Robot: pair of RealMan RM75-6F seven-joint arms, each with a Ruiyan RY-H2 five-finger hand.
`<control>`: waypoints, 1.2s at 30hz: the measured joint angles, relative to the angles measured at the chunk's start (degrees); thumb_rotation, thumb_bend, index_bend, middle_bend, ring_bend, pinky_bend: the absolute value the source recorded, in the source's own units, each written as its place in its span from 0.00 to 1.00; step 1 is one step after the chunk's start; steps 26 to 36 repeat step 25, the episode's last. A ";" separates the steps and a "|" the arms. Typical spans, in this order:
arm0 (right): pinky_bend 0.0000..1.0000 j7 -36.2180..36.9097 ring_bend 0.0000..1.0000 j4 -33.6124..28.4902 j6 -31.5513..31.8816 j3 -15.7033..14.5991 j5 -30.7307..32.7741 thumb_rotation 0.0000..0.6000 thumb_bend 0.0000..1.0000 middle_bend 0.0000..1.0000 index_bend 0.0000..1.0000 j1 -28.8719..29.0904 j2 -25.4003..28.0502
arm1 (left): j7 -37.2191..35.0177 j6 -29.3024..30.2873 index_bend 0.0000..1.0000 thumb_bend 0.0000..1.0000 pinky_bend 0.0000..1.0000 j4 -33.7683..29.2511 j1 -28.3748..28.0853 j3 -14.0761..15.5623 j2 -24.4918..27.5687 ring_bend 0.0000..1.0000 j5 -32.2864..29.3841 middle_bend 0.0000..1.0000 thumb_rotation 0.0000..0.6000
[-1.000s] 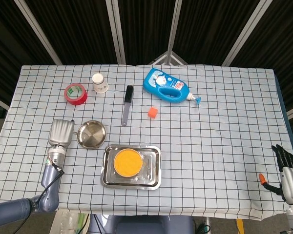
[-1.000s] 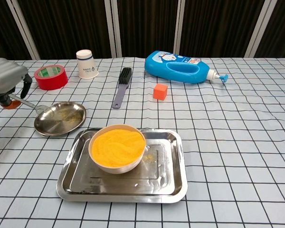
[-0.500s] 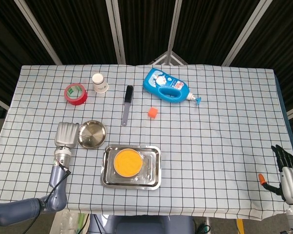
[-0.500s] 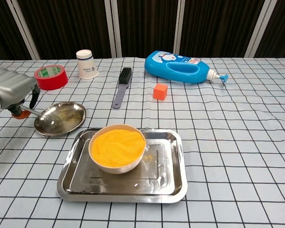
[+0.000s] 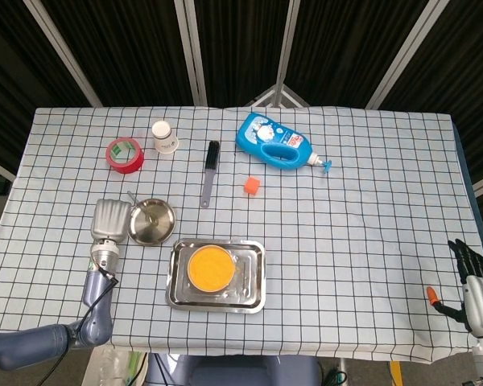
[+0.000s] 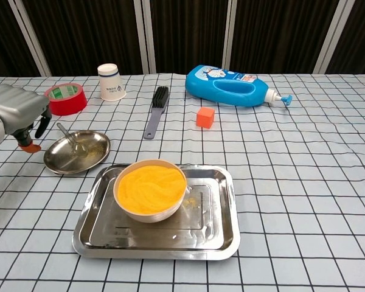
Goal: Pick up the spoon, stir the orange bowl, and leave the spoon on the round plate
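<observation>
Grey left hand (image 6: 15, 111) hovers beside round plate (image 6: 55, 159).

Your left hand (image 6: 15, 112) sits at the near left with its silver back up and fingers curled downward, the grey forearm running back toward you. Your right hand (image 5: 476, 285) hangs at the near right edge, dark fingers pointing away and slightly apart.

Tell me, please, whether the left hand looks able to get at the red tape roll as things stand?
Probably yes: the left hand sits just in front of the red tape roll, nothing between them.
</observation>
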 measured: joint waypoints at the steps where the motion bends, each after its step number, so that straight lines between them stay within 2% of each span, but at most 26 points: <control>1: 0.00 -0.04 0.00 -0.01 -0.01 0.00 0.01 1.00 0.39 0.00 0.00 0.00 0.00 | -0.06 0.07 0.57 0.31 1.00 -0.25 0.07 -0.06 0.32 1.00 -0.12 1.00 1.00; 7: 0.00 0.01 0.00 0.13 0.16 0.03 -0.04 1.00 0.39 0.00 0.00 -0.07 0.00 | -1.80 0.64 0.53 0.30 1.00 -2.23 0.70 -0.50 2.01 0.99 -0.05 1.00 1.00; 10: 0.00 0.24 0.00 0.32 0.12 0.05 -0.02 1.00 0.39 0.00 0.00 -0.08 0.08 | -4.19 1.17 0.49 0.30 0.98 -4.49 1.60 -0.28 3.58 0.94 1.29 0.99 1.00; 12: 0.00 0.36 0.00 0.39 0.07 0.03 0.00 1.00 0.39 0.00 0.00 -0.10 0.15 | -6.19 1.73 0.45 0.30 0.92 -6.16 2.44 0.16 4.82 0.88 2.93 0.92 1.00; 15: 0.00 0.21 0.00 0.40 0.01 -0.06 -0.11 1.00 0.39 0.00 0.00 -0.09 0.15 | -10.53 3.19 0.32 0.29 0.74 -9.71 4.60 1.54 7.66 0.69 6.77 0.68 1.00; 17: 0.00 -0.08 0.00 0.38 -0.01 -0.16 -0.25 1.00 0.39 0.00 0.00 -0.08 0.12 | -13.83 4.67 0.19 0.26 0.53 -12.47 6.75 3.22 10.25 0.45 10.19 0.42 1.00; 20: 0.00 -0.55 0.00 0.39 0.02 -0.29 -0.58 1.00 0.39 0.00 0.00 -0.04 0.00 | -18.36 7.43 0.03 0.21 0.26 -16.22 10.70 6.86 14.39 0.12 15.47 0.09 1.00; 22: 0.00 -0.65 0.00 0.47 0.10 -0.37 -0.99 1.00 0.39 0.00 0.00 0.00 -0.09 | -21.47 9.46 0.00 0.19 0.13 -18.60 13.96 10.06 17.53 0.03 18.86 0.01 1.00; 23: 0.00 -0.85 0.00 0.57 0.21 -0.42 -1.20 1.00 0.39 0.00 0.00 0.02 -0.15 | -22.78 10.31 0.00 0.18 0.07 -19.57 15.36 11.43 18.90 0.00 20.08 0.00 1.00; 25: 0.00 -1.46 0.00 0.82 0.59 -0.49 -1.73 1.00 0.39 0.00 0.00 0.01 -0.29 | -25.93 11.97 0.00 0.17 0.02 -21.57 18.37 14.23 21.93 0.00 22.56 0.00 1.00; 36: 0.00 -1.46 0.00 0.82 0.59 -0.49 -1.73 1.00 0.39 0.00 0.00 0.01 -0.29 | -25.93 11.97 0.00 0.17 0.02 -21.57 18.37 14.23 21.93 0.00 22.56 0.00 1.00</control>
